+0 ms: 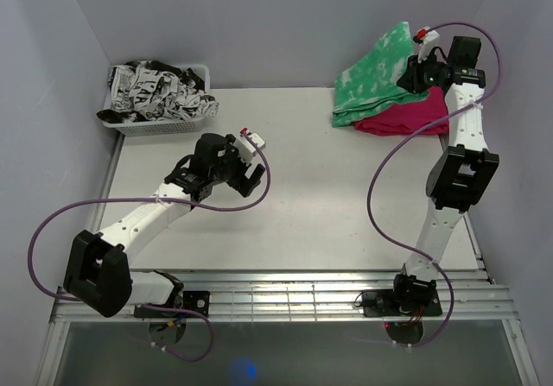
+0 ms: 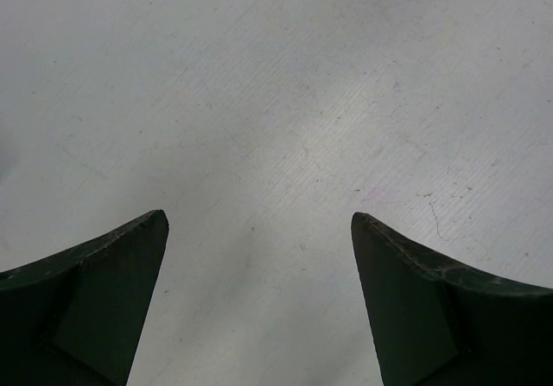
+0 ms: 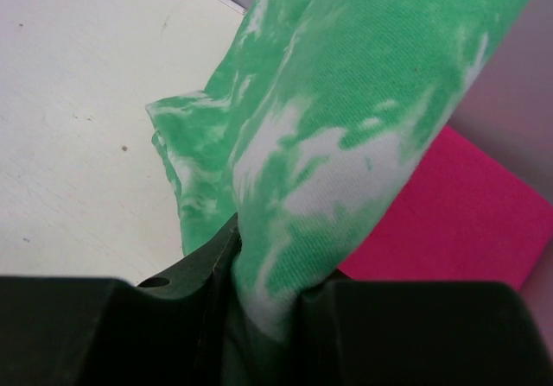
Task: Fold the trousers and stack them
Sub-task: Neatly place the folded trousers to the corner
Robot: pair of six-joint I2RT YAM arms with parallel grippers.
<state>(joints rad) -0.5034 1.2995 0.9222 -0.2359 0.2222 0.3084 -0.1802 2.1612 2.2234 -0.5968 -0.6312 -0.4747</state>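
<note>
Trousers inside right gripper, jaws near-shut

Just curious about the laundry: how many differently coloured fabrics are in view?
3: green trousers far right, held by the right gripper; pink cloth beneath them; black-and-white fabric in the far-left basket, possibly several pieces.

I log a white plastic basket at the far left corner of the table, its mesh walls upright. It is heaped with crumpled black-and-white printed fabric, which rises above the rim and spills over the right side. A magenta-pink cloth lies flat at the far right corner, well apart from the basket. The tabletop is pale and faintly scratched. A slatted metal strip runs along the near edge. Plain light walls enclose three sides.
</note>
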